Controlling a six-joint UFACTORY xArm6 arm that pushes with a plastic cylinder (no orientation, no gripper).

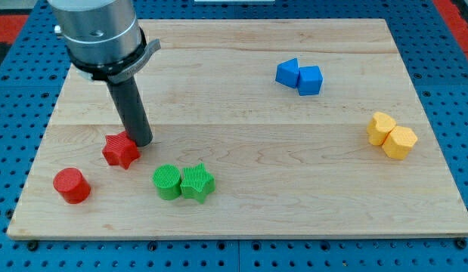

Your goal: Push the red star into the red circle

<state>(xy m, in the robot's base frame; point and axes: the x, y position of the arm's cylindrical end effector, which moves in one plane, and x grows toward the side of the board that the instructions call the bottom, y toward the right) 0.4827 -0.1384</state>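
Observation:
The red star (pixel 120 151) lies at the lower left of the wooden board (pixel 241 121). The red circle (pixel 71 185), a short cylinder, stands below and to the left of it, a small gap apart. My tip (pixel 141 143) rests on the board right against the star's upper right side. The dark rod rises from there to the grey arm head at the view's top left.
A green circle (pixel 167 181) and a green star (pixel 196 183) sit side by side, touching, just right of and below the red star. Two blue blocks (pixel 299 76) lie at the upper right. Two yellow blocks (pixel 392 135) lie at the right edge.

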